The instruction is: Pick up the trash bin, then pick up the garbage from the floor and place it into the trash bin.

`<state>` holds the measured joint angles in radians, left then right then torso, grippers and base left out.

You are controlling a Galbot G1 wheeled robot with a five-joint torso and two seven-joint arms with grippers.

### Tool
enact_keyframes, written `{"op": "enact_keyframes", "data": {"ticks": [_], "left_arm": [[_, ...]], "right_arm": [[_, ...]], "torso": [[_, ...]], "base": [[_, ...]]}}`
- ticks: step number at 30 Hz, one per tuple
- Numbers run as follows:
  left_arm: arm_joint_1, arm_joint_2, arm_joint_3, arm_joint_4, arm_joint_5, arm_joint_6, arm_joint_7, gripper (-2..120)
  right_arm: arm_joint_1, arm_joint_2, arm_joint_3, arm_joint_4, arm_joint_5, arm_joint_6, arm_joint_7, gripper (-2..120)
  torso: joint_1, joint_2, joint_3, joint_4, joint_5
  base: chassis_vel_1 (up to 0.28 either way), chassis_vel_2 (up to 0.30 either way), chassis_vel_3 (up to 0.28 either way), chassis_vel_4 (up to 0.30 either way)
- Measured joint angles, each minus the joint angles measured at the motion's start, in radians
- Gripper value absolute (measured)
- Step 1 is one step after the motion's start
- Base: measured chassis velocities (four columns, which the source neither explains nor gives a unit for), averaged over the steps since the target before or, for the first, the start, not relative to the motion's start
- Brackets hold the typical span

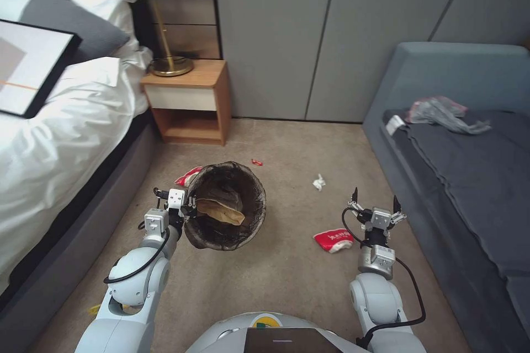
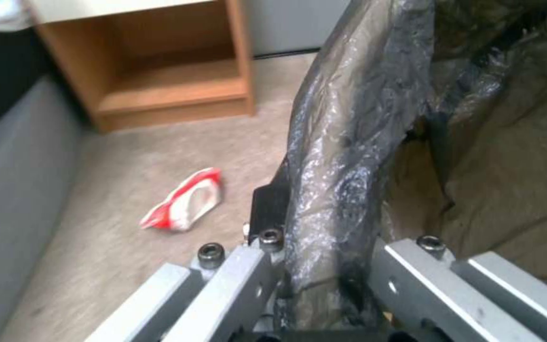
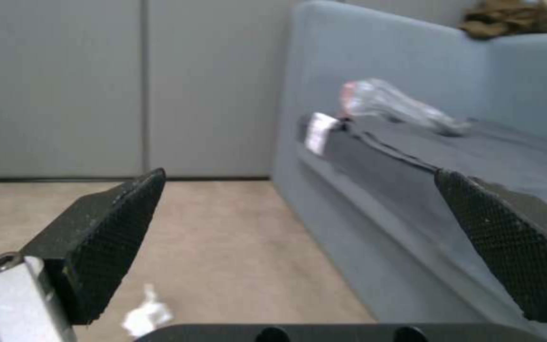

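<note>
Head view first: the left gripper [image 1: 187, 202] was clamped on the near left rim of the trash bin [image 1: 243, 220], holding it up off the carpet [image 1: 287, 276]. A brown paper bag [image 1: 223, 210] lay inside the bin. A red-and-white wrapper [image 1: 186, 176] peeked out from behind the bin's far left side. The right gripper [image 1: 375, 202] hovered with its fingers spread wide and held nothing. A red-and-white packet [image 1: 333, 240] lay on the carpet just to the left of that gripper. A white tissue wad [image 1: 319, 182] lay farther off, ahead and to the left, and a tiny red scrap [image 1: 256, 162] lay beyond the bin.

Left wrist view: the bin's dark bag liner [image 2: 343, 156] ran between the two metal jaws, pinched there. The wrapper [image 2: 185, 202] lay on the floor beside the bin, near the wooden nightstand [image 2: 159, 71].

Right wrist view: both black fingers [image 3: 109, 237] stood far apart with only air between them. A blurry white bit [image 3: 147, 313], probably the tissue, lay on the carpet below, near the grey sofa [image 3: 381, 95].
</note>
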<state>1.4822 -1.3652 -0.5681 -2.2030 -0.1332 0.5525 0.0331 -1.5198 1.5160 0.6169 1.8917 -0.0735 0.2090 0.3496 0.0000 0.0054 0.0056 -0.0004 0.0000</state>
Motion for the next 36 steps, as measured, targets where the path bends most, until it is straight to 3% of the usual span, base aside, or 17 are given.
{"op": "enact_keyframes", "data": {"ticks": [7,23,26,28,31,32,33,34,36], "left_arm": [[-0.005,0.000,-0.003,0.000,-0.079,0.003,-0.034,2],[-0.003,-0.004,-0.011,-0.006,-0.080,0.005,-0.029,2],[-0.003,-0.004,-0.012,-0.005,-0.079,0.003,-0.028,2],[-0.003,-0.004,-0.014,-0.005,-0.078,0.002,-0.027,2],[-0.003,-0.003,-0.014,-0.005,-0.078,0.002,-0.027,2],[-0.003,-0.001,-0.015,-0.005,-0.078,0.001,-0.026,2],[-0.003,-0.001,-0.015,-0.005,-0.078,0.001,-0.026,2],[-0.002,0.001,-0.016,-0.006,-0.078,0.001,-0.026,2],[-0.001,0.002,-0.019,-0.015,-0.078,0.002,-0.025,2]], "right_arm": [[0.003,0.001,0.000,-0.003,0.003,0.002,0.002,100],[-0.005,-0.021,-0.002,0.020,0.003,-0.043,0.018,100],[-0.009,-0.040,-0.016,0.038,0.015,-0.108,0.038,100],[-0.005,-0.075,-0.042,0.070,0.070,-0.233,0.064,100],[0.006,-0.098,-0.060,0.083,0.112,-0.306,0.093,100],[0.030,-0.139,-0.087,0.096,0.186,-0.398,0.132,100],[0.030,-0.139,-0.087,0.096,0.186,-0.398,0.132,100],[0.055,-0.172,-0.103,0.099,0.245,-0.460,0.155,100],[0.143,-0.288,-0.142,0.072,0.466,-0.604,0.176,100]], "torso": [[0.000,0.000,0.000,0.0005,0.0001],[0.000,0.000,0.000,0.0002,0.0000],[0.000,0.000,0.000,0.0001,0.0002],[0.000,0.000,0.000,-0.0001,0.0000],[0.000,0.000,0.000,0.0000,0.0001],[0.000,0.000,0.000,0.0000,0.0002],[0.000,0.000,0.000,0.0000,0.0002],[0.000,0.000,0.000,0.0001,0.0000],[0.000,0.000,0.000,0.0004,0.0003]], "base": [[-0.042,-0.052,-0.047,-0.046],[0.000,0.000,0.000,0.000],[0.000,0.000,0.000,0.000],[0.000,0.000,0.000,0.000],[0.000,0.000,0.000,0.000],[0.000,0.000,0.000,0.000],[0.000,0.000,0.000,0.000],[0.000,0.000,0.000,0.000],[0.000,0.000,0.000,0.000]]}}
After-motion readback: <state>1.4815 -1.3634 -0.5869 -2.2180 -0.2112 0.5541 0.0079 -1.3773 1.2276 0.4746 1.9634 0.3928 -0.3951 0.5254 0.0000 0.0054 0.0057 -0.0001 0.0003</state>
